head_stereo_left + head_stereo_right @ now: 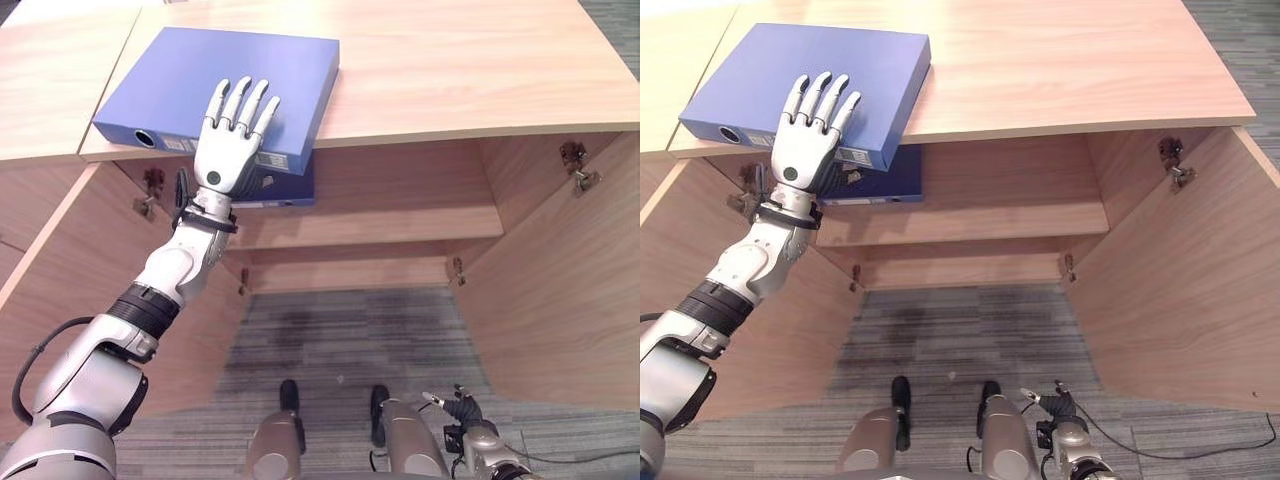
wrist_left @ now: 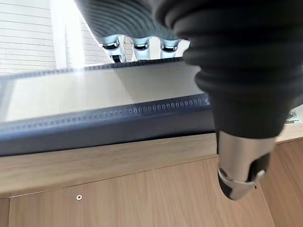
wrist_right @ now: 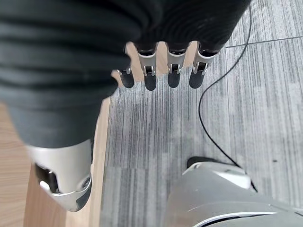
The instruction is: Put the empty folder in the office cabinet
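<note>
Wooden cabinet (image 1: 560,300) stood open, the folder (image 1: 220,90) lying on its top. Left hand (image 1: 228,140) lay flat on the folder, fingers (image 1: 245,100) straight and spread, thumb below its edge. Right hand (image 3: 156,71) hung over carpet, fingers relaxed, empty.

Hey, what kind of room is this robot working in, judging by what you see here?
Most likely an office. A blue folder lies on top of a low wooden cabinet with its doors open, another blue folder sits on the shelf inside, and the floor is grey striped carpet. The left hand rests on the top folder.

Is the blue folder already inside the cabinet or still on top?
On top. The folder lies flat on the cabinet top, overhanging its front edge, left hand open on it.
</note>
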